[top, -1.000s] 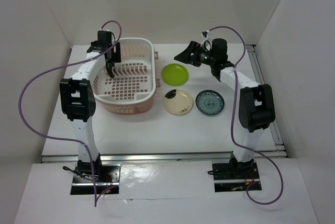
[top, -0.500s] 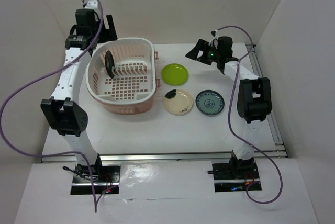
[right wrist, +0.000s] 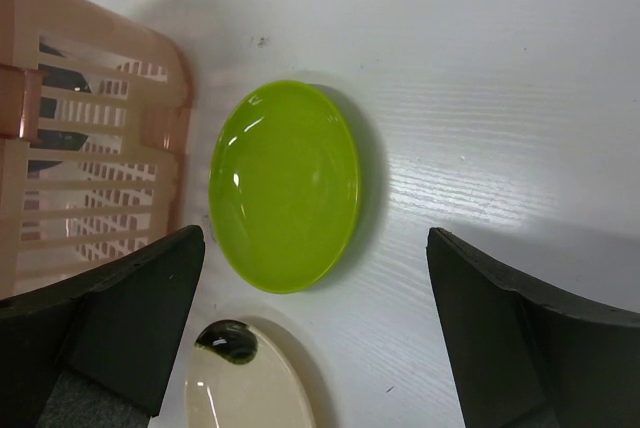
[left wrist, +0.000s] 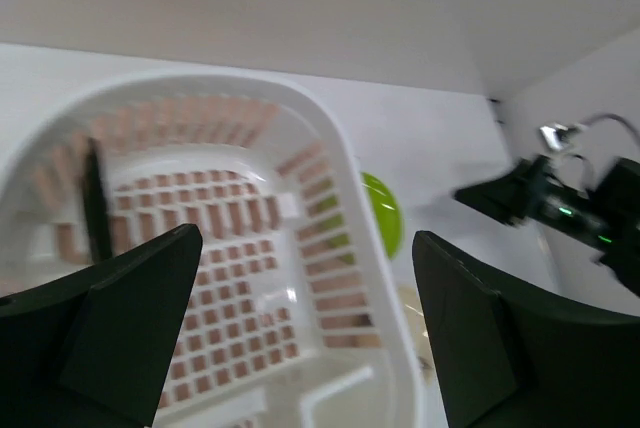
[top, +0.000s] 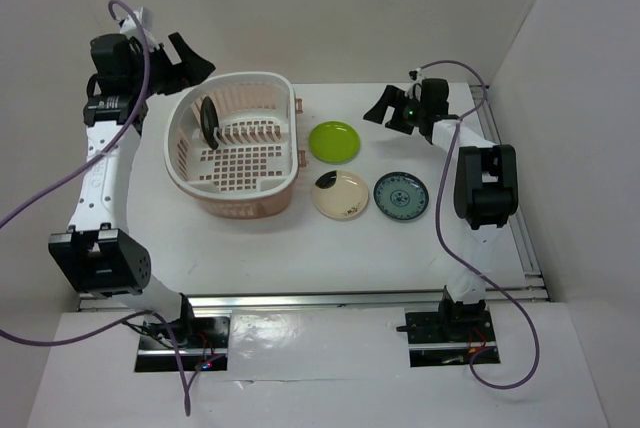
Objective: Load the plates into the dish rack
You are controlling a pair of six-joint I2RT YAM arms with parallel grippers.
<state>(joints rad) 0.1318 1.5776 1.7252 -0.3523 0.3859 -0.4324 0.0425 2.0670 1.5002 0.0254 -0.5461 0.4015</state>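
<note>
The pale pink dish rack [top: 245, 204] stands left of centre, and a glossy black plate [top: 208, 121] stands upright in its dividers at the left end. Flat on the table lie the lime green plate [top: 335, 141], the cream plate [top: 341, 195] and the blue-green patterned plate [top: 401, 195]. My left gripper [top: 185, 63] hangs open and empty, high behind the rack's far-left corner. In its wrist view the left gripper [left wrist: 307, 238] looks down on the rack's rim [left wrist: 340, 148] and the black plate [left wrist: 95, 203]. My right gripper [top: 383, 111] is open and empty, above and right of the green plate [right wrist: 285, 183].
White walls close the table in at the back and on both sides. A metal rail [top: 505, 163] runs along the right edge. The rack's side wall [right wrist: 160, 78] stands just left of the green plate, and the cream plate [right wrist: 250, 388] lies close in front of it.
My left gripper has risen out of the rack and swung back to the far left, leaving the black plate upright in the dividers. The right gripper has drawn back a little to the right.
</note>
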